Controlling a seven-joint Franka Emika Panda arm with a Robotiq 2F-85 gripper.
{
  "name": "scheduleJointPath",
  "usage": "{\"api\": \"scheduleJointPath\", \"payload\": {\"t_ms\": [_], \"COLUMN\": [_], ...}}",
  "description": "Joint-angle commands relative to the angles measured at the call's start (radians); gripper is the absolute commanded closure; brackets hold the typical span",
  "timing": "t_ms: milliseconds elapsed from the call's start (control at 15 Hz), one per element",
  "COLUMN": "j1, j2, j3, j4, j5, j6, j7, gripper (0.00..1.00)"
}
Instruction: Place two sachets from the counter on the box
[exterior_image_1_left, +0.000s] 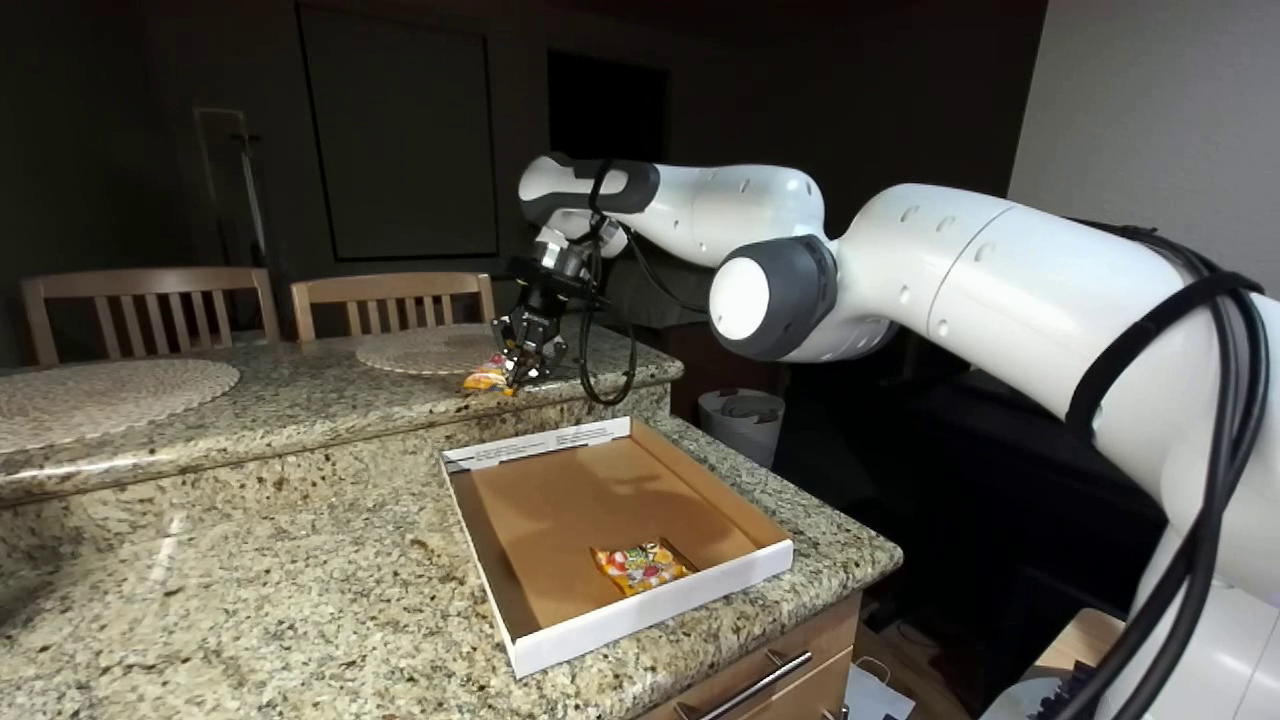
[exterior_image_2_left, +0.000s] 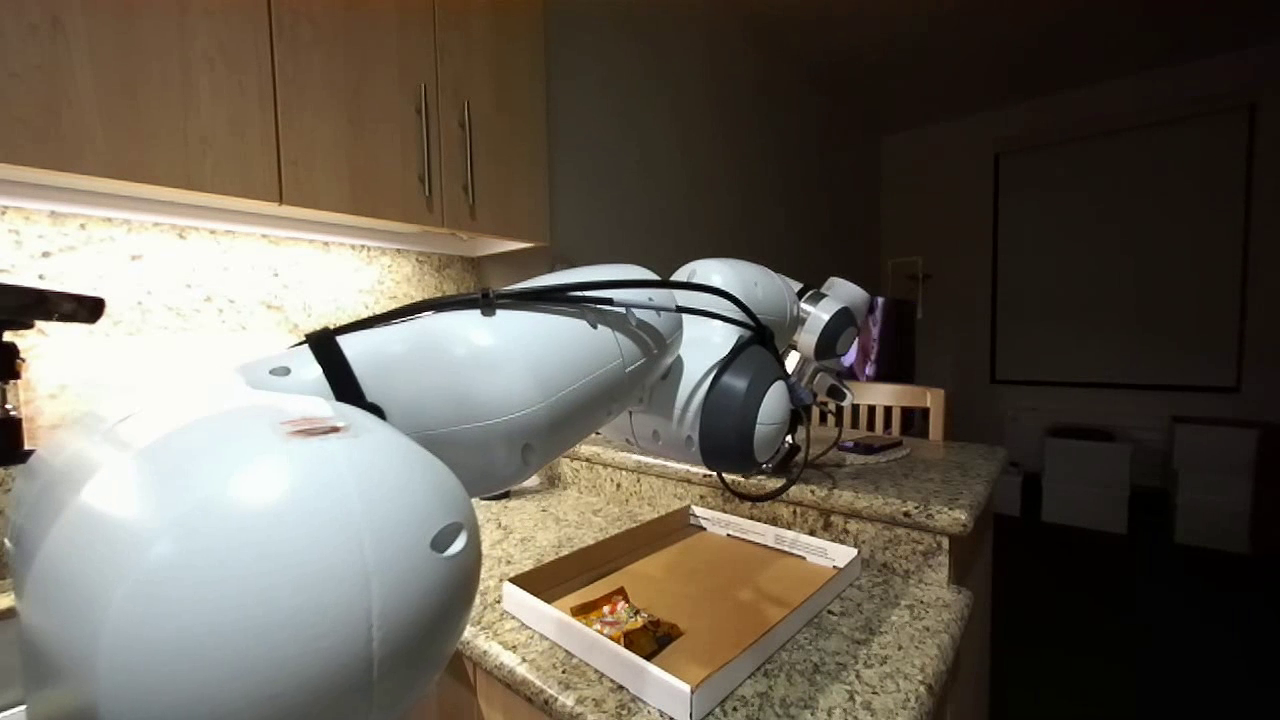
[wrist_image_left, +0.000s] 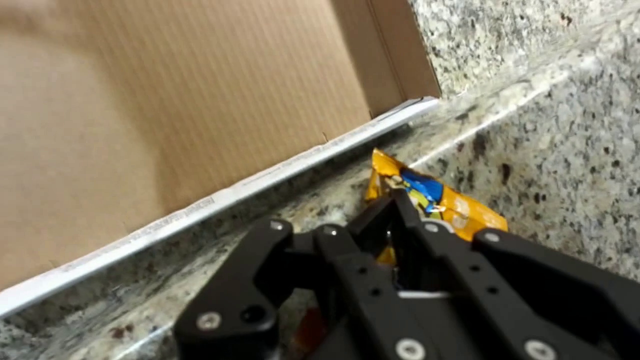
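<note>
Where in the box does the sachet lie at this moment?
In an exterior view, the sachet lies inside the box, close to the near white wall's middle, opposite the end facing the raised counter.

At the left of an exterior view is a wooden chair (exterior_image_1_left: 150, 283), and just beside it another chair (exterior_image_1_left: 390, 287). In front of them lie a round mat (exterior_image_1_left: 110, 395) at the left edge and another round mat (exterior_image_1_left: 410, 350). A white bin (exterior_image_1_left: 738, 437) is right of the middle. Wooden cupboards (exterior_image_2_left: 350, 110) fill the upper left of an exterior view, with a big dark panel (exterior_image_2_left: 1120, 250) at the upper right.
</note>
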Motion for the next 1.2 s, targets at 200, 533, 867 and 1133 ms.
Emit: {"api": "scheduleJointPath", "payload": {"t_ms": [200,533,867,1133], "j1": [-0.011,-0.017,-0.020,-0.020], "j2": [-0.033,-0.066,-0.113,-0.163], "j3": [-0.002,0.013,0.002,-0.012], "j4": [0.005,0.005,0.007,0.008], "j5": [0.012,0.018,0.015,0.010], "j6": [0.164,0.039,0.064,0.081], "j7": [0.059,0.076,0.174,0.314], "gripper": [0.99,0.99,0.99,0.99]}}
